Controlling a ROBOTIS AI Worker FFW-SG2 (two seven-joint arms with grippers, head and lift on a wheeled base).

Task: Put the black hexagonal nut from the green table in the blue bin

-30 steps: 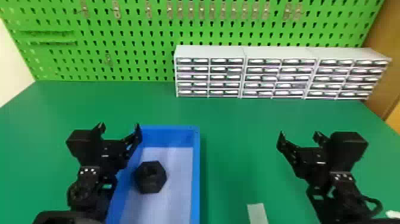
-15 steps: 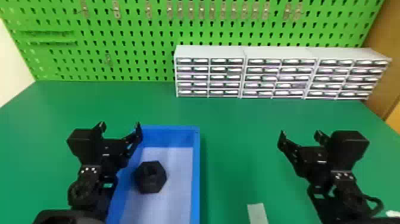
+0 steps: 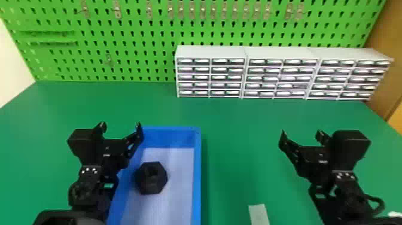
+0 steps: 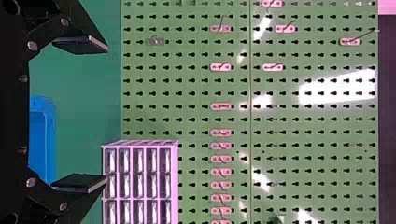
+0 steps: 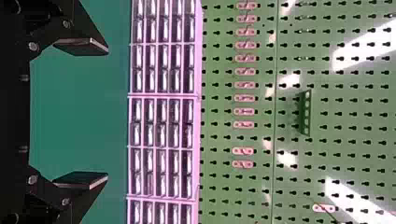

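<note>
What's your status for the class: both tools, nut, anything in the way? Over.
Left tool open, empty. Right tool open, empty. Black hexagonal nut inside blue bin. Left arm partly hides bin's left wall.

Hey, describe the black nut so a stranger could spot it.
On the green table, find the blue bin. Inside it lies the nut. It is the one chunky, six-sided black piece, unlike the jointed left gripper nearby.

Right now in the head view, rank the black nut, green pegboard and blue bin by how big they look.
1. Green pegboard
2. Blue bin, cut off below
3. Black nut, inside it
</note>
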